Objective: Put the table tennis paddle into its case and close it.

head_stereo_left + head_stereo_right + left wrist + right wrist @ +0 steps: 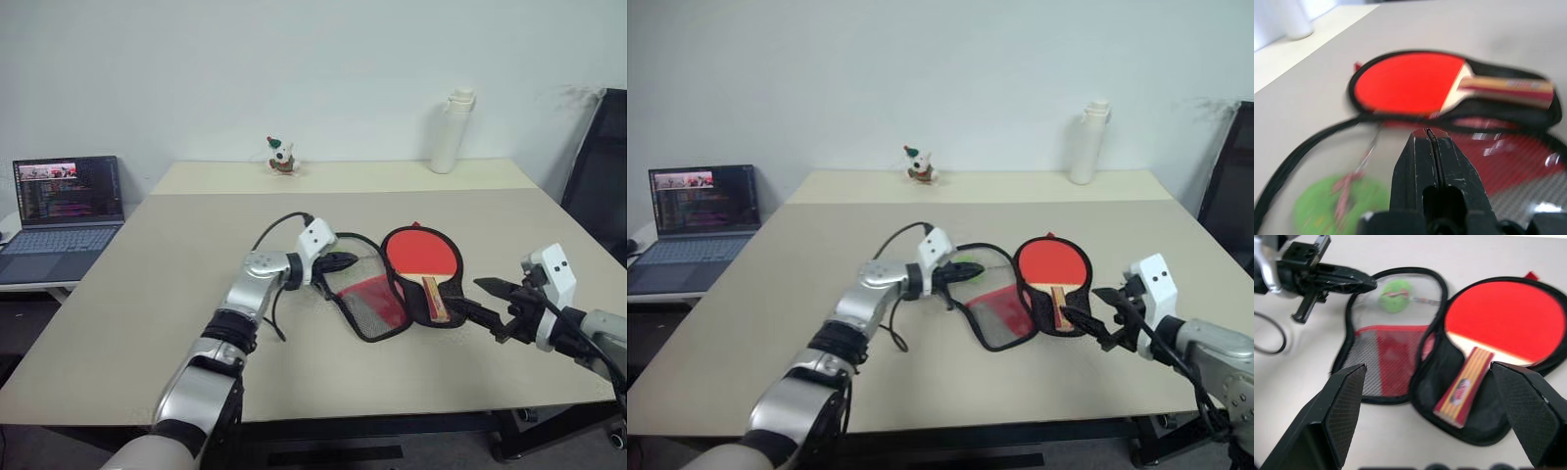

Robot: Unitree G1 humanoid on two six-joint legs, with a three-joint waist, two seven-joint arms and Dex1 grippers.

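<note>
Table tennis paddle [422, 257] lying flat in right half of opened case [377, 284] on desk [147, 284], handle toward robot. Probably light, stiff; case flap soft, floppy, best pinched at zipper rim. Left end effector [345, 261] pressed together at flap edge, near green charm [1394, 296]. Right end effector [487, 305] spread, just beside handle.

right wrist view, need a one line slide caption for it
Paddle lying in the open case, right gripper open in front, shut left gripper at the flap's rim.
</note>
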